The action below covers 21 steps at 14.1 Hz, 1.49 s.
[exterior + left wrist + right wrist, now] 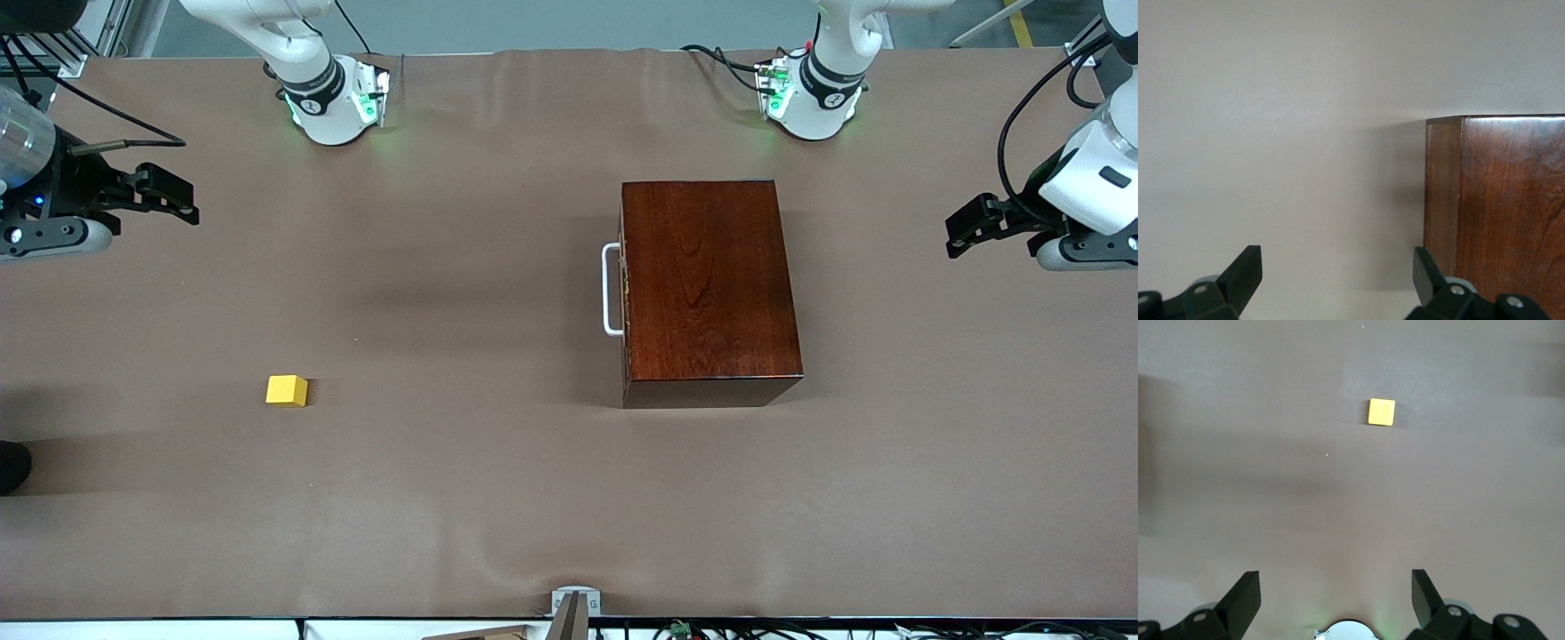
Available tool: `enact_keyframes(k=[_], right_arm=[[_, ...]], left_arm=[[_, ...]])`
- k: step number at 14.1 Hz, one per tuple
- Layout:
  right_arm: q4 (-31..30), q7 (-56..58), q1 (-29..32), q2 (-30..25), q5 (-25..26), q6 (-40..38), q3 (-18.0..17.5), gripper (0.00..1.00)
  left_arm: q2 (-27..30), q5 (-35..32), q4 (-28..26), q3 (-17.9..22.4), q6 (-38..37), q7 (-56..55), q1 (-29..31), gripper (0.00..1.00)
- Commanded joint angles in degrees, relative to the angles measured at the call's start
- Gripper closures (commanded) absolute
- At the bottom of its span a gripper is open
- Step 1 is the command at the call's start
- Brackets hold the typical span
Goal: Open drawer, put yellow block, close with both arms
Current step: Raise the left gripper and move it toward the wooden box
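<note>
My left end effector [1338,280] hangs spread over the counter [498,498] beside the wooden box [707,284]; my right end effector [1336,600] hangs spread at the other end. The drawer [626,289] is shut, its handle [611,289] facing the yellow block [286,390], which lies well apart.

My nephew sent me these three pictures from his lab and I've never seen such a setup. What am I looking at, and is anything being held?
Two white jointed robot arms stand at a brown table. The big picture looks down from across it; the others come from cameras on each wrist. A glossy reddish-brown wooden box has its drawer shut, only the white bar handle showing. A small yellow block lies nearer the camera, toward the right arm's end. The left gripper and right gripper both wait open at the table's ends, holding nothing.
</note>
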State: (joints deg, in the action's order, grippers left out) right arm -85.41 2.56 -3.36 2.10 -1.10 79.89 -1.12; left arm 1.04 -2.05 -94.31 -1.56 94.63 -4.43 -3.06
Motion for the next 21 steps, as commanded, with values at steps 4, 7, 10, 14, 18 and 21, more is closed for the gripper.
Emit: enact_keyframes(k=[4,7,10,14,18,21], right_arm=[[-0.37,-0.18,-0.68,-0.08,-0.31,0.97,-0.02,0.0],[-0.46,-0.18,-0.5,-0.08,-0.31,0.53,0.06,0.0],[-0.37,-0.18,-0.68,0.01,-0.31,0.97,-0.02,0.0],[-0.46,-0.27,-0.94,0.01,-0.4,0.44,-0.02,0.0],[-0.46,-0.18,-1.03,0.09,-0.48,0.8,-0.02,0.0],[-0.37,-0.18,-1.03,0.09,-0.48,0.8,-0.02,0.0]], left_arm=[[-0.95,0.73,1.58,-0.28,0.12,-0.41,0.07,0.0],[-1.38,0.64,1.58,-0.37,0.12,-0.76,-0.28,0.0],[-2.61,0.91,2.9,-0.46,0.12,-0.32,0.16,0.0],[-3.32,3.97,5.09,-2.12,-0.32,-2.24,-2.82,0.0],[-6.91,5.21,8.25,-5.46,-0.84,-7.23,-8.61,0.0],[-10.69,4.78,13.34,-6.26,-5.4,-17.88,-15.2,0.0]])
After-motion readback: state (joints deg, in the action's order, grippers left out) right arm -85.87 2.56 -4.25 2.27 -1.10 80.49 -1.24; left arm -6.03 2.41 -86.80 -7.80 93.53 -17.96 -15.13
